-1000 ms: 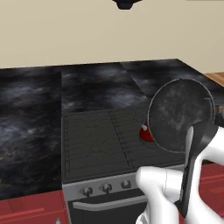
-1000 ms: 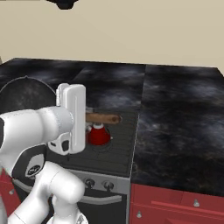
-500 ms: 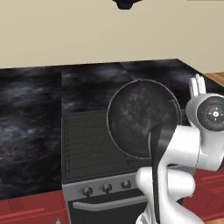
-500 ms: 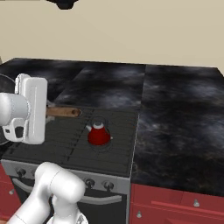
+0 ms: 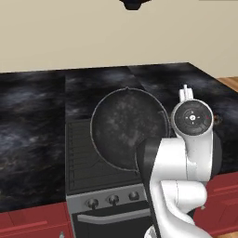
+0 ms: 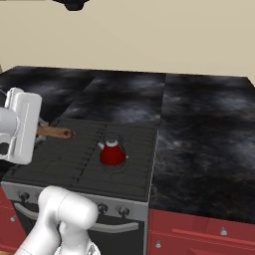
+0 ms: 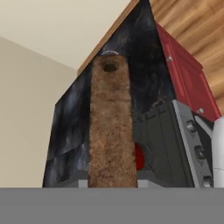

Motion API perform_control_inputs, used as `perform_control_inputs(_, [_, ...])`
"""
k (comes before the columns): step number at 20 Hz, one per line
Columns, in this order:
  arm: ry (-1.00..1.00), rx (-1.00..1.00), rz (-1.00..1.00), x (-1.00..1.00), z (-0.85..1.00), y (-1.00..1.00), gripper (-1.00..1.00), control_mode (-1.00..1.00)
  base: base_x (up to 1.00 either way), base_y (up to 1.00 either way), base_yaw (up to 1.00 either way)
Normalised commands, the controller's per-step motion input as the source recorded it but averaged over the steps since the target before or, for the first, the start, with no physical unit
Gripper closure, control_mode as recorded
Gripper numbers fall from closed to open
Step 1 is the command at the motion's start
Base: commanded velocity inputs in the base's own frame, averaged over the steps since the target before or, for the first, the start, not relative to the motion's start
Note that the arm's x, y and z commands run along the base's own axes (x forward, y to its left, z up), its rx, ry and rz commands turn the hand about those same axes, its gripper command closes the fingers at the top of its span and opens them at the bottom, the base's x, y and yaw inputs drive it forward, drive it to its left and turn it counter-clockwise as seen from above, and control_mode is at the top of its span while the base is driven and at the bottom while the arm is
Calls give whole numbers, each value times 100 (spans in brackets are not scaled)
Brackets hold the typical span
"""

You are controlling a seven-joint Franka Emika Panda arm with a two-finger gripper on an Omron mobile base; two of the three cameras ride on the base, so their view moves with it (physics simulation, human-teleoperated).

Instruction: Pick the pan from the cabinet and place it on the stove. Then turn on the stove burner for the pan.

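Over stove (image 5: 88,158): pan (image 5: 128,128), claw-held.

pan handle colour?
Brown, wood-grained handle on the dark grey speckled pan; clearest in the hand view.

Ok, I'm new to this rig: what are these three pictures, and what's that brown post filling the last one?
A white robot arm works in a simulated kitchen. Two pictures come from cameras on its base, looking forward over the dark grey stove with a black grated cooktop from left and right. The third looks along the hand itself, so it is tilted. The brown post is the slim wooden handle of the round dark speckled frying pan. The gripper is shut on that handle, holding the pan tipped up on edge above the cooktop's left side. A small red kettle sits on another burner, amid black marbled counter.
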Motion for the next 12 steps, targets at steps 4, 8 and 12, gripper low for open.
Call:
perform_control_inputs(4, [12, 5, -2, 19, -20, 31, 100, -100, 0, 0, 0])
perform_control_inputs(8, [21, 1, 0, 13, -28, 18, 100, -100, 0, 0, 0])
perform_control_inputs(12, [13, 0, -1, 0, -43, 1, 100, -100, 0, 0, 0])
